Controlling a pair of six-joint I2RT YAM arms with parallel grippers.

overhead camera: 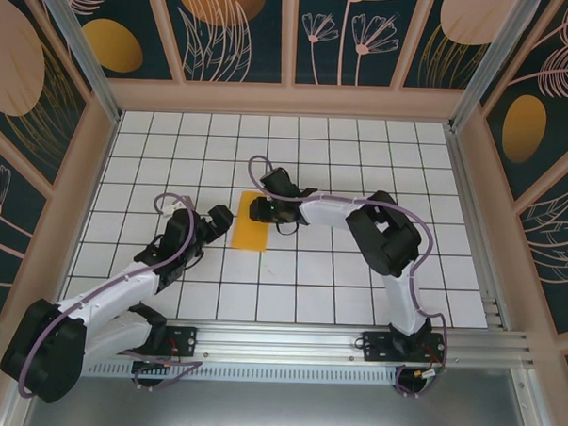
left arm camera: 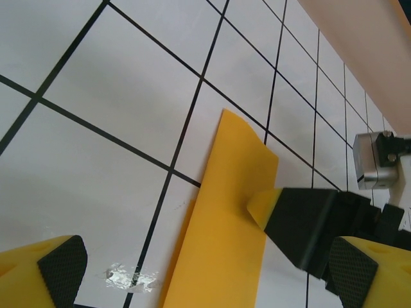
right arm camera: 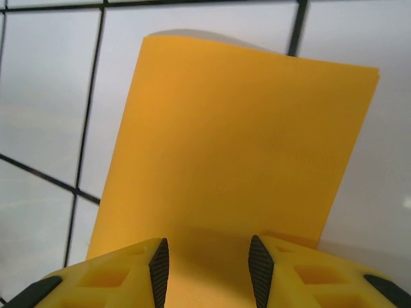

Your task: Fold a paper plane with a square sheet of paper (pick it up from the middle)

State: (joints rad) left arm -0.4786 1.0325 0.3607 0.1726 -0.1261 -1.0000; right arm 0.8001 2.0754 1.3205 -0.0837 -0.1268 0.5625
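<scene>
The orange-yellow sheet of paper (overhead camera: 250, 224) lies flat on the white grid table (overhead camera: 362, 160) as a narrow rectangle. A second layer peeks out along its left edge (left arm camera: 188, 221). My right gripper (overhead camera: 260, 210) is at the sheet's right edge, tips down over the paper (right arm camera: 237, 141). Its jaws stand apart with a gap (right arm camera: 209, 268) and nothing pinched between them. One right fingertip (left arm camera: 262, 205) touches the sheet's right edge. My left gripper (overhead camera: 219, 220) hangs just left of the sheet, wide open (left arm camera: 209, 266), with the paper (left arm camera: 225, 192) ahead of it.
Pink-framed walls (overhead camera: 289, 98) with floral panels close in the table on three sides. An aluminium rail (overhead camera: 288, 341) carries both arm bases along the near edge. A small white smear (left arm camera: 131, 277) marks a tile line by the sheet's left edge.
</scene>
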